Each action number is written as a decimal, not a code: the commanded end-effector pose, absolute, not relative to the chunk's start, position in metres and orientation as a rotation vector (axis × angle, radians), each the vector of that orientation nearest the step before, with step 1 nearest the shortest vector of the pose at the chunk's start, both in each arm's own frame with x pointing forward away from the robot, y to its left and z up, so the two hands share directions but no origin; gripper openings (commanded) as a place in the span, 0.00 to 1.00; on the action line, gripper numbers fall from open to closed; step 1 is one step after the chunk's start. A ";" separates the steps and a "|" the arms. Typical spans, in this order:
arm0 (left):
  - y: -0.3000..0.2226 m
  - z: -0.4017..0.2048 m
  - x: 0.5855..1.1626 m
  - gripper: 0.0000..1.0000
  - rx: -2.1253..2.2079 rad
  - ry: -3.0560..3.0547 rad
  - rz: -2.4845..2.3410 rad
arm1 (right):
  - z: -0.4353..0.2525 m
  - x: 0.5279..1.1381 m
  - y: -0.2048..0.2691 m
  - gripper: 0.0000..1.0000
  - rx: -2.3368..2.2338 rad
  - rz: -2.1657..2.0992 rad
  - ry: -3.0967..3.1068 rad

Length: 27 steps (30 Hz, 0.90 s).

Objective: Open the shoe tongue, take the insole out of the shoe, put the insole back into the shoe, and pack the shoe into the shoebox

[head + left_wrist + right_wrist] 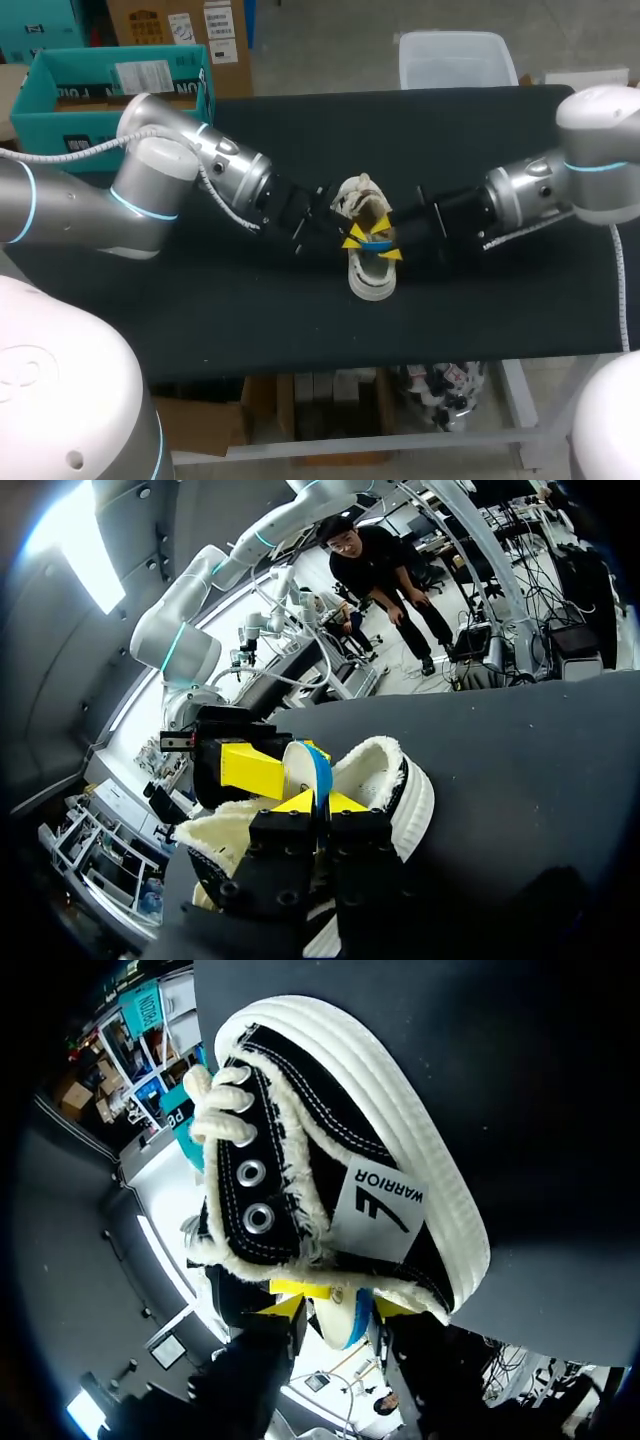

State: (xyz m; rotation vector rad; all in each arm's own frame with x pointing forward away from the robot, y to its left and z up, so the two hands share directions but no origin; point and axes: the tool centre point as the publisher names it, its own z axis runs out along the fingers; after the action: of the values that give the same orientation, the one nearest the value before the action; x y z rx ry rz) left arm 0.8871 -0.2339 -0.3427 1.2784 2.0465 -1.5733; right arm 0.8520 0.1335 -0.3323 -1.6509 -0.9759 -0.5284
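Observation:
A black canvas shoe (366, 268) with a white sole and fleece lining lies in the middle of the black table (250, 320). In the left wrist view my left gripper (322, 803) is shut on the white-and-blue insole (312, 765), which stands up out of the shoe (390, 780). My right gripper (338, 1307) reaches in from the other side. Its yellow fingers (288, 1307) stand apart on either side of the insole (345, 1322), beside the shoe's side wall (370, 1200). In the head view both grippers (352, 240) (390, 251) meet over the shoe's opening. A teal shoebox (110, 95) stands open at the back left.
My left arm (150, 190) crosses the table's left half and my right arm (530, 200) its right half. Bare tabletop lies in front of the shoe, up to the front edge (380, 362).

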 end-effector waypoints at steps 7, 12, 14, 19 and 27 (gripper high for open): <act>-0.236 -0.345 0.885 0.00 1.272 2.035 -1.582 | -0.327 0.835 0.131 0.02 -1.715 -0.547 -0.963; -0.234 -0.344 0.883 0.00 1.267 2.033 -1.583 | -0.333 0.837 0.131 0.02 -1.711 -0.536 -0.955; -0.232 -0.344 0.882 0.00 1.265 2.032 -1.582 | -0.335 0.839 0.132 0.00 -1.707 -0.532 -0.953; -0.228 -0.339 0.879 0.05 1.270 2.029 -1.583 | -0.338 0.840 0.134 0.00 -1.707 -0.512 -0.958; -0.210 -0.307 0.869 0.71 1.318 1.997 -1.567 | -0.342 0.838 0.137 0.00 -1.741 -0.473 -0.992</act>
State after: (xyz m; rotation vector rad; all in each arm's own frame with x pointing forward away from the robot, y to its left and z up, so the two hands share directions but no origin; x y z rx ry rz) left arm 0.8754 -0.2224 -0.3224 1.3206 1.9856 -1.5900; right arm 0.8362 0.1335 -0.3419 -1.7305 -0.9806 -0.4880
